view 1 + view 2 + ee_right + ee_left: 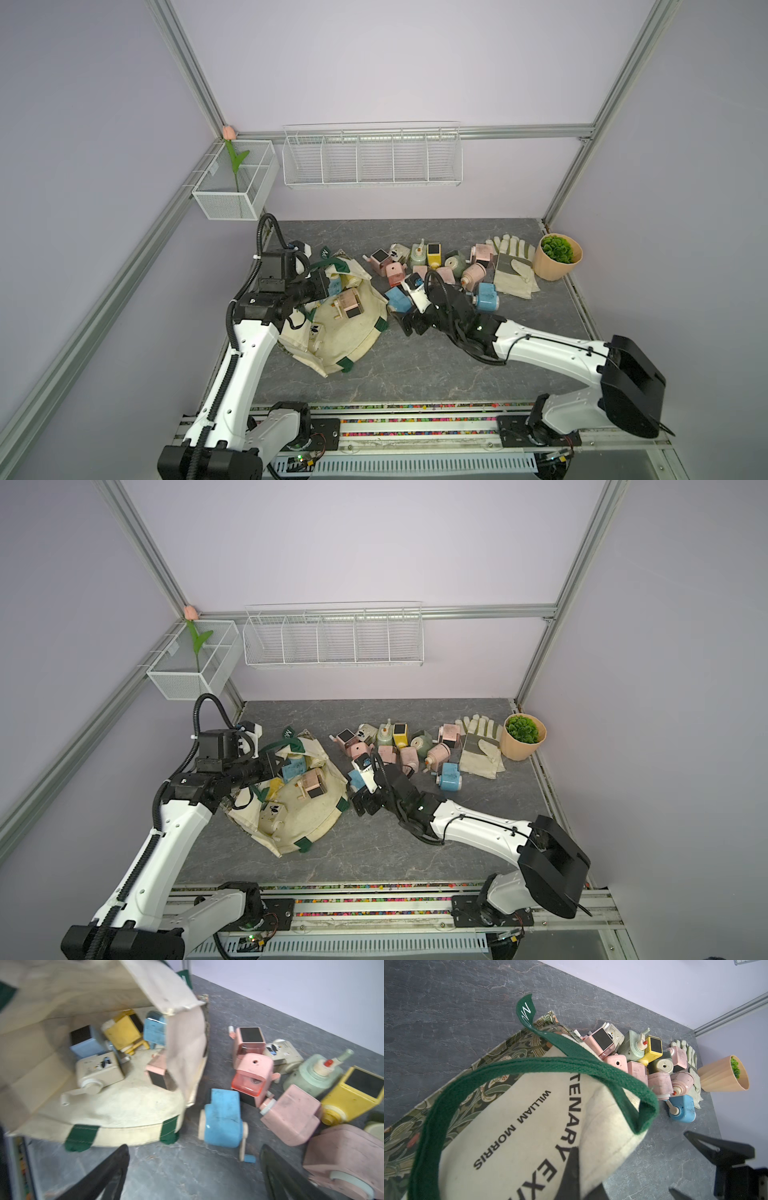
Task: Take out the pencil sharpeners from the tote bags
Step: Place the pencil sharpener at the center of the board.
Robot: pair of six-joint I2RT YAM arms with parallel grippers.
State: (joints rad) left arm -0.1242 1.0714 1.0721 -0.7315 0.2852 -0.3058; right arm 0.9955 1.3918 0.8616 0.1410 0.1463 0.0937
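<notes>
A cream tote bag (353, 332) with green handles (529, 1064) lies on its side on a grey worktop (415, 374). Its mouth is held up by the left claw (326, 286), which is clamped shut on the cloth rim. About a dozen pastel pencil sharpeners (432, 266) are already heaped outside, between the bag and a pair of gloves (513, 266). About five more are seen inside, so the task is judged well past halfway. The right claw (194, 1151) is spread wide and empty beside the bag's mouth. "WILLIAM MORRIS" is printed on the bag, with the partial words "TENARY" and "EX"; white "MO" is legible on a handle.
</notes>
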